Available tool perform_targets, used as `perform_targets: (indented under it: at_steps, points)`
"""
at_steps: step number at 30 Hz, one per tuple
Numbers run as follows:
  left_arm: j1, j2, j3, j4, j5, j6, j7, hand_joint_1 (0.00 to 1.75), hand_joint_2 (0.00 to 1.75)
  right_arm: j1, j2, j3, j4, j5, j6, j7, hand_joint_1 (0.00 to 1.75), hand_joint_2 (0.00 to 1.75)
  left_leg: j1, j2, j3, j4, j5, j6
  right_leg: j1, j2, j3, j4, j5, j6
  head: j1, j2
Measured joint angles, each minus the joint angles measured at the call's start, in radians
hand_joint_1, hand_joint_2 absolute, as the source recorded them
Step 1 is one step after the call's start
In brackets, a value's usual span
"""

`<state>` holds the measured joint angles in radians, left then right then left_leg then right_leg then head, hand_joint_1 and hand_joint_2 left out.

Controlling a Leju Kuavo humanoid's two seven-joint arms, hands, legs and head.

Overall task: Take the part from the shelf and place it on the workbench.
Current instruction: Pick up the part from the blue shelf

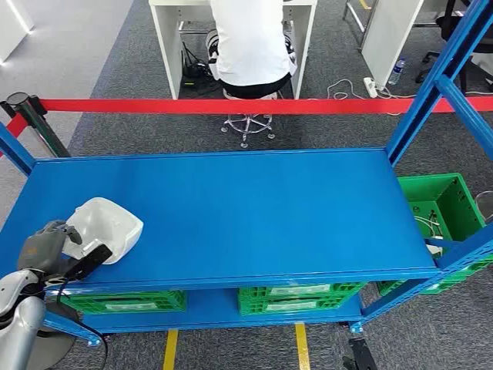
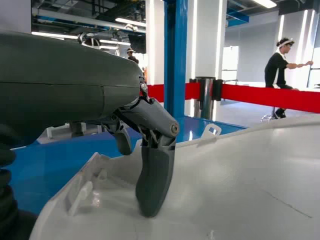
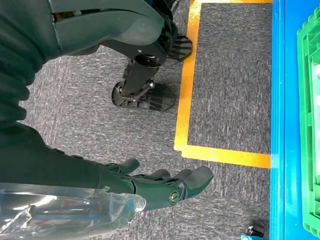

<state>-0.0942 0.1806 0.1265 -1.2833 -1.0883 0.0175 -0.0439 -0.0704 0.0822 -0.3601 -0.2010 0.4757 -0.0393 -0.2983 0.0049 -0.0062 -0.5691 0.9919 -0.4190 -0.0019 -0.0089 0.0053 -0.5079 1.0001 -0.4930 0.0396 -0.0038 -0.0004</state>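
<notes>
The white moulded part [image 1: 108, 223] lies on the blue shelf top [image 1: 249, 208] near its front left corner. My left hand [image 1: 55, 245] grips the part's near left edge, with dark fingers [image 1: 93, 259] running along the outside. In the left wrist view the thumb [image 2: 154, 180] of the left hand [image 2: 113, 100] presses into the hollow inside of the part [image 2: 234, 180]. My right hand [image 3: 151, 187] hangs over the grey carpet with its fingers stretched out and nothing in them.
Green crates [image 1: 296, 297] stand on the lower shelf, and another green crate [image 1: 441, 200] sits beyond the shelf's right end. A red barrier tape [image 1: 233, 105] runs behind the shelf; a person [image 1: 249, 38] sits past it. Blue uprights [image 1: 430, 92] rise at the right.
</notes>
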Motion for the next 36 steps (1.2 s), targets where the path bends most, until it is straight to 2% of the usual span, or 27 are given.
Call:
perform_targets:
  at_steps: [16, 22, 31, 36]
  points:
    - [0.006, -0.005, -0.010, 0.000, -0.020, 0.025, 0.013, 1.75, 1.75, 0.000, 0.003, 0.000, 0.000, 0.012, -0.001, -0.002, 0.00, 1.75, -0.001, 0.000, 0.004, -0.002, 0.000, 0.000, -0.001, 0.000, 0.003, 0.000, -0.001, -0.001, 0.000, 0.000]
    - [0.034, -0.027, -0.010, -0.026, -0.020, 0.070, -0.003, 1.75, 1.75, 0.000, 0.003, -0.002, 0.000, 0.016, -0.003, -0.007, 0.00, 1.75, -0.001, 0.000, 0.004, -0.002, 0.000, 0.000, -0.001, 0.000, 0.003, 0.000, -0.001, -0.001, 0.000, 0.000]
    - [0.064, -0.050, -0.011, -0.062, -0.020, 0.087, -0.007, 1.75, 1.75, 0.000, 0.004, -0.007, 0.000, 0.016, -0.003, -0.010, 0.00, 1.75, -0.001, 0.000, 0.004, -0.002, 0.000, 0.000, -0.001, 0.000, 0.002, 0.000, -0.001, -0.001, 0.000, 0.000]
    - [0.114, -0.078, -0.012, -0.119, -0.004, 0.156, -0.042, 1.75, 1.75, 0.002, 0.004, -0.015, 0.000, 0.015, -0.008, -0.017, 0.00, 1.75, -0.001, 0.000, 0.003, -0.002, 0.000, 0.000, -0.001, 0.001, 0.001, 0.000, -0.001, -0.001, 0.000, 0.000]
